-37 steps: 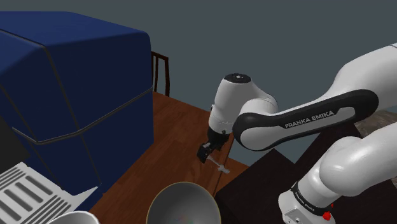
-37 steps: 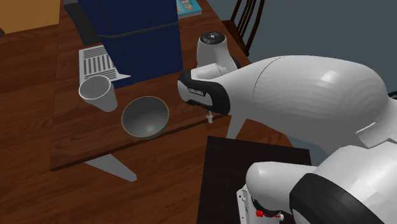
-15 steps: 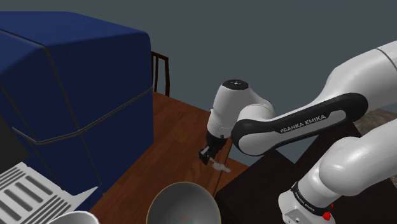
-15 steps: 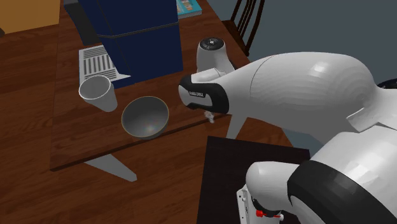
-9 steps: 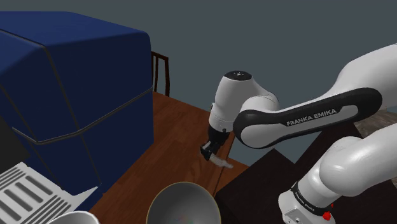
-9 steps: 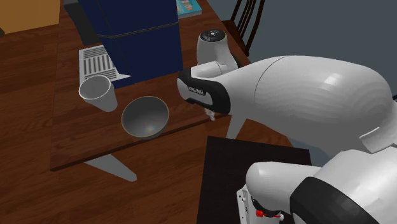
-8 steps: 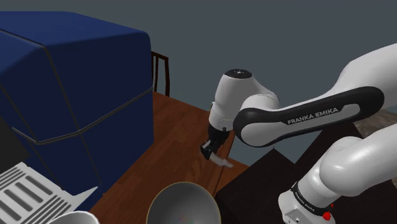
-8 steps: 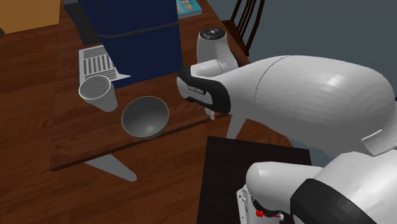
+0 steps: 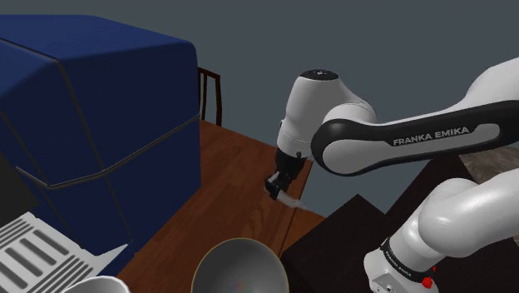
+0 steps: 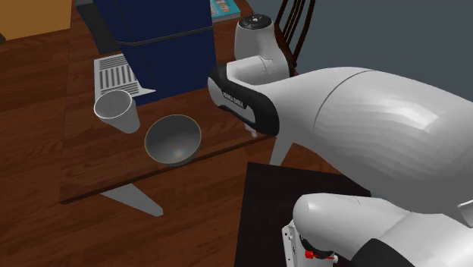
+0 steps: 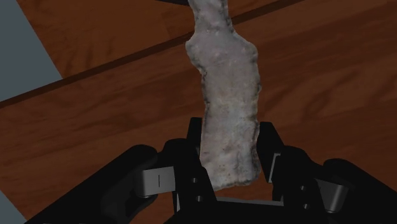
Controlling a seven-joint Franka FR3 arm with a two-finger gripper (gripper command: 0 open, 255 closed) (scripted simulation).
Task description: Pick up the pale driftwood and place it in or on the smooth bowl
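Clasping driftwood (image 11: 226, 76), pincer (image 11: 230, 135) near table (image 9: 237, 162) edge

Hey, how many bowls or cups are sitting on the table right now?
2. A grey bowl sits near the table's edge; a pale cup stands beside it, toward the second exterior view's left, by a white slotted rack. The arm could hide more.

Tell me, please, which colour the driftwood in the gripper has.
Pale grey, faintly mottled with darker specks. The wrist view shows the driftwood best, clasped in the gripper.
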